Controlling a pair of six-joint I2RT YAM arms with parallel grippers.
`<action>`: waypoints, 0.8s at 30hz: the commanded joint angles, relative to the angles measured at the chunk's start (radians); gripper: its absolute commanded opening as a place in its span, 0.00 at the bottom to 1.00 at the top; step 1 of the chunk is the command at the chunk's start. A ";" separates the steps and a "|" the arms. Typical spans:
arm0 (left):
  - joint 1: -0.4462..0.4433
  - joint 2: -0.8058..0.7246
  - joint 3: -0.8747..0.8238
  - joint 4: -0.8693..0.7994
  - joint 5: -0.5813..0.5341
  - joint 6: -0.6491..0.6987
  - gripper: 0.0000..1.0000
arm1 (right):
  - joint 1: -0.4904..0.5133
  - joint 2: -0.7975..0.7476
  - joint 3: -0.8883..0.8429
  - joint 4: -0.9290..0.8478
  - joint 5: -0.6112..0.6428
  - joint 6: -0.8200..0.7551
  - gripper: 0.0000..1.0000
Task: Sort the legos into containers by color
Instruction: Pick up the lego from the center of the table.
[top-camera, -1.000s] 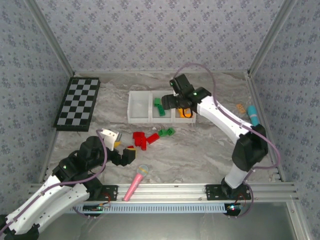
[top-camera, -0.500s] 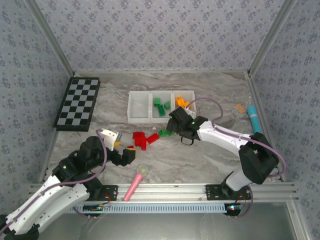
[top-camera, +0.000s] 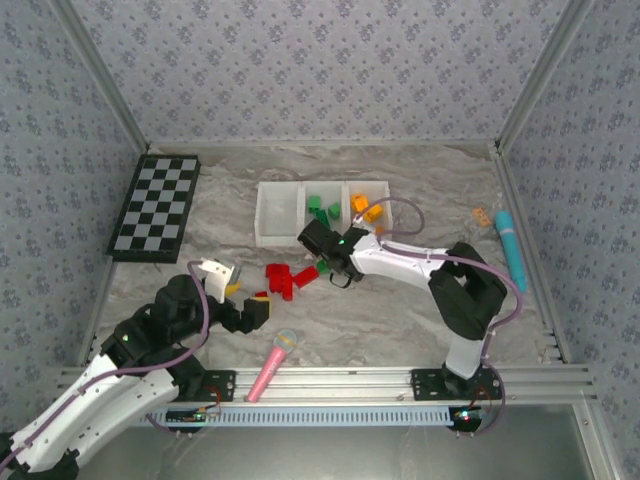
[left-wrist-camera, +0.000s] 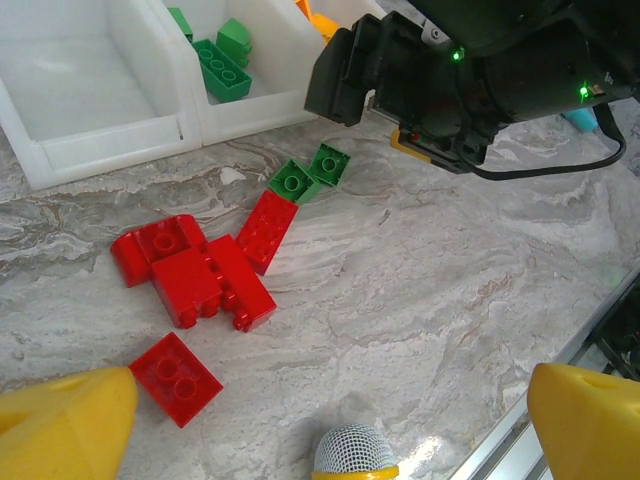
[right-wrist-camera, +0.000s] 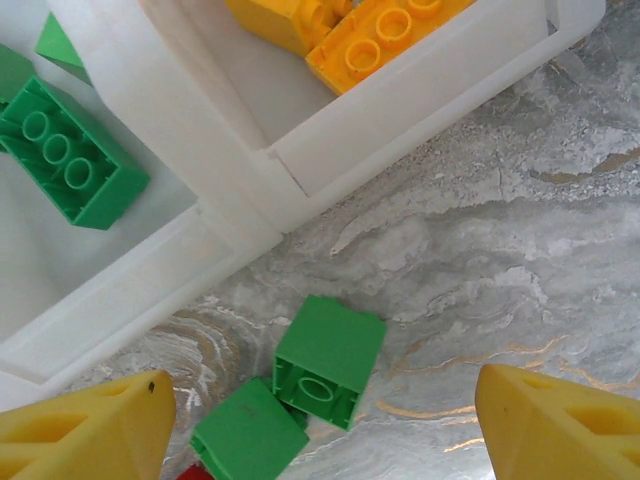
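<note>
Two green bricks (right-wrist-camera: 330, 360) lie at six o'clock from the bins (right-wrist-camera: 250, 170), between wide-spread fingers of the right claw (right-wrist-camera: 320, 425); left claw (left-wrist-camera: 328, 415) even wider.

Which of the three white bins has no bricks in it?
The left bin: its floor is bare, while the middle bin holds green bricks and the right bin orange ones.

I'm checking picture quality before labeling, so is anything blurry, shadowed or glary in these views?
Top external: evenly lit, sharp, only faint shadows on the table. Left wrist: red legos crisp, left fingertips soft at the bottom corners. Right wrist: green legos sharp, right fingertips blurred; no strong glare.
</note>
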 joint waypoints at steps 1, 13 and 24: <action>-0.010 -0.010 0.017 -0.005 -0.009 -0.010 1.00 | 0.009 0.047 0.045 -0.109 0.077 0.094 0.79; -0.013 -0.010 0.016 -0.006 -0.009 -0.008 1.00 | 0.019 0.120 0.081 -0.138 0.067 0.141 0.73; -0.012 -0.006 0.015 -0.005 -0.014 -0.010 1.00 | 0.024 0.193 0.095 -0.102 0.035 0.102 0.70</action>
